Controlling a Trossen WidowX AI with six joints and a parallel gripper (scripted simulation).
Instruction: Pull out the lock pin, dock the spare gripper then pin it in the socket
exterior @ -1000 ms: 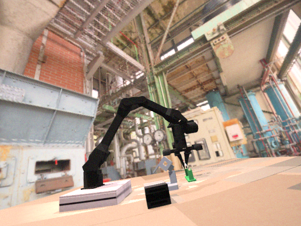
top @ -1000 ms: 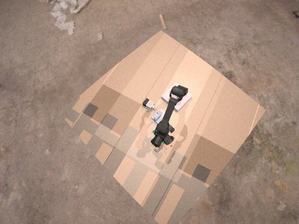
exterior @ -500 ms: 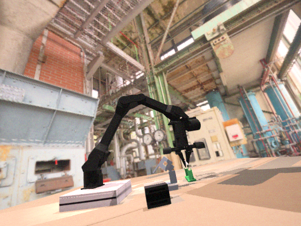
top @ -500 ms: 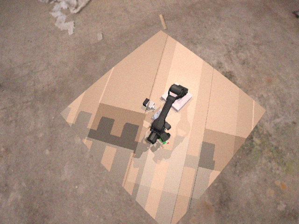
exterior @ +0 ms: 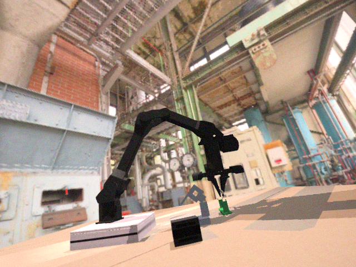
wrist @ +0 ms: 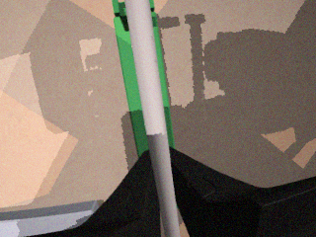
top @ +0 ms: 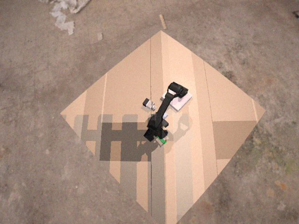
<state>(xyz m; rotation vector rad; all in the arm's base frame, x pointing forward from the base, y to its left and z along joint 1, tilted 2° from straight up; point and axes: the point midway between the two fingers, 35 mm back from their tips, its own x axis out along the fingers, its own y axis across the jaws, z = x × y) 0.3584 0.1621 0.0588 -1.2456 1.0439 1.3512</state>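
My gripper is shut on the lock pin, a long pale grey rod that runs crosswise between the fingertips. The pin is over the green stand, lined up roughly along it; whether they touch I cannot tell. The blue-grey mount stands beside the stand, with its tilted square socket high on it and no pin seen through it. The spare gripper, a white and black block, lies apart on the table. The fingertips are hidden under the arm in the top view.
The arm's thick white base plate lies to one side of the mount. The arm arches over the mount. Broad shadows cross the wooden table.
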